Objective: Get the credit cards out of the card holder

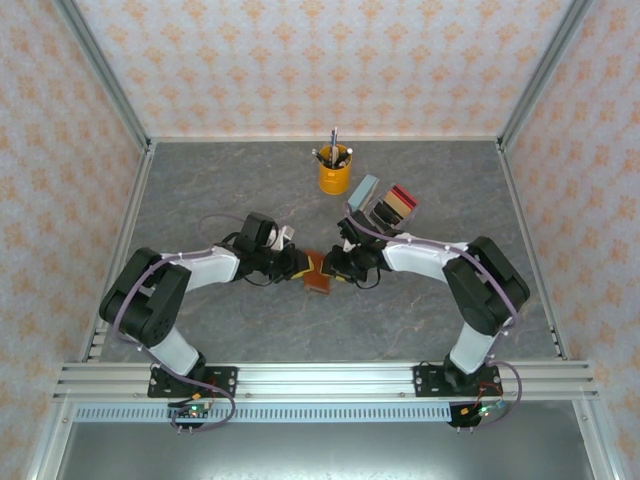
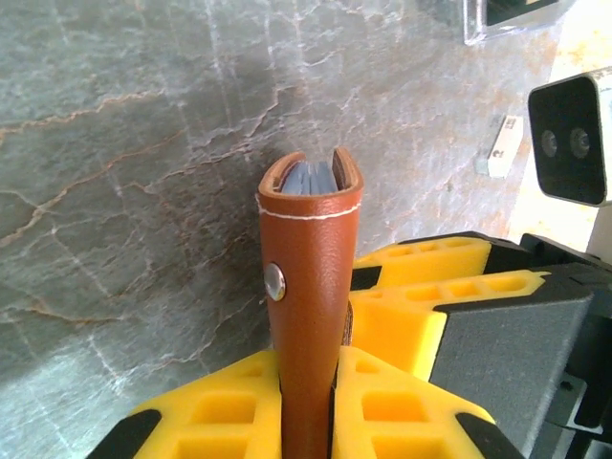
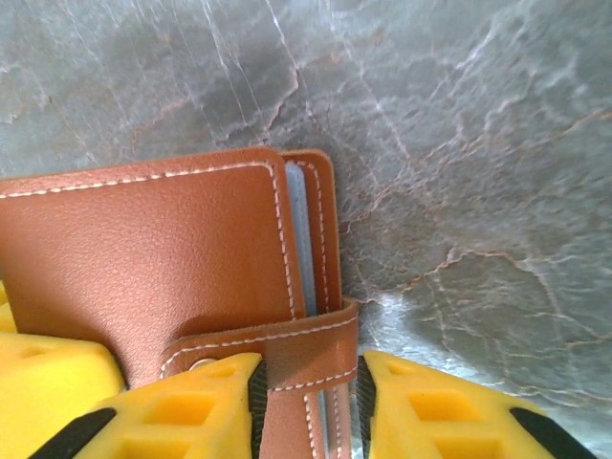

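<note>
The reddish-brown leather card holder (image 1: pixel 318 276) sits at the table's middle, between my two grippers. In the left wrist view it stands edge-on (image 2: pixel 308 277), with a silver stud on its side, and my left gripper (image 2: pixel 308 394) is shut on its lower part. Grey-blue inner leaves (image 2: pixel 311 178) show between the covers at its top. My right gripper (image 3: pixel 311 384) straddles the snap tab (image 3: pixel 298 346), its pads at the holder's front and back. The tab is still wrapped round the closed holder (image 3: pixel 143 258). The credit cards are hidden inside. From above, the left gripper (image 1: pixel 300 268) and right gripper (image 1: pixel 337 265) face each other.
A yellow pen cup (image 1: pixel 335 175) stands at the back centre. Beside it are a pale blue block (image 1: pixel 363 190) and a red and dark stand (image 1: pixel 398 203). The right arm's white camera (image 2: pixel 572 139) is close by in the left wrist view. Grey marbled tabletop (image 1: pixel 200 190) surrounds the holder.
</note>
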`<action>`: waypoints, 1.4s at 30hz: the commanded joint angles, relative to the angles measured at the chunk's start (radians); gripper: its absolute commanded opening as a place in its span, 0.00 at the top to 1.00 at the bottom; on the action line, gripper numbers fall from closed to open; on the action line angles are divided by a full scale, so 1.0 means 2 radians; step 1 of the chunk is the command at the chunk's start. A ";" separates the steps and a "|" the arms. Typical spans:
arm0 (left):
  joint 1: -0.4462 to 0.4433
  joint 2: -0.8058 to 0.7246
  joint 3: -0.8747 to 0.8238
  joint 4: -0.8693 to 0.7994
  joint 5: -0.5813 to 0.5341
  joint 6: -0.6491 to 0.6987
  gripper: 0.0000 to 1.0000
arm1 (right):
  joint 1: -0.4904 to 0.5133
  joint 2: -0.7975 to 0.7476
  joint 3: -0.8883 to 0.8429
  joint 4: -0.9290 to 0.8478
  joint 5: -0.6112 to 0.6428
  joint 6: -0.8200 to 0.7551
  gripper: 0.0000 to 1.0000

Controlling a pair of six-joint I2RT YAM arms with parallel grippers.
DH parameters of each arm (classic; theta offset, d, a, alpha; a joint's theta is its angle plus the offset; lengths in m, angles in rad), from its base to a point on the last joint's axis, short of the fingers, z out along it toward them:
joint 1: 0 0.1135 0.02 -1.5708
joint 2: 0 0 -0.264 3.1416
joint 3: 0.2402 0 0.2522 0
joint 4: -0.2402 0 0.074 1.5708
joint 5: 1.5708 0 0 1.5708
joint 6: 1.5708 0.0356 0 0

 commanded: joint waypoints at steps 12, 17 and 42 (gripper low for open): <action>0.000 -0.020 0.036 -0.041 -0.016 0.031 1.00 | 0.000 -0.010 0.028 0.056 -0.024 0.023 0.63; 0.000 -0.019 0.040 -0.041 -0.017 0.030 1.00 | 0.000 0.000 0.032 0.053 -0.030 0.022 0.66; 0.001 -0.017 0.044 -0.023 -0.043 0.009 1.00 | 0.002 0.014 0.036 -0.033 0.033 -0.018 0.76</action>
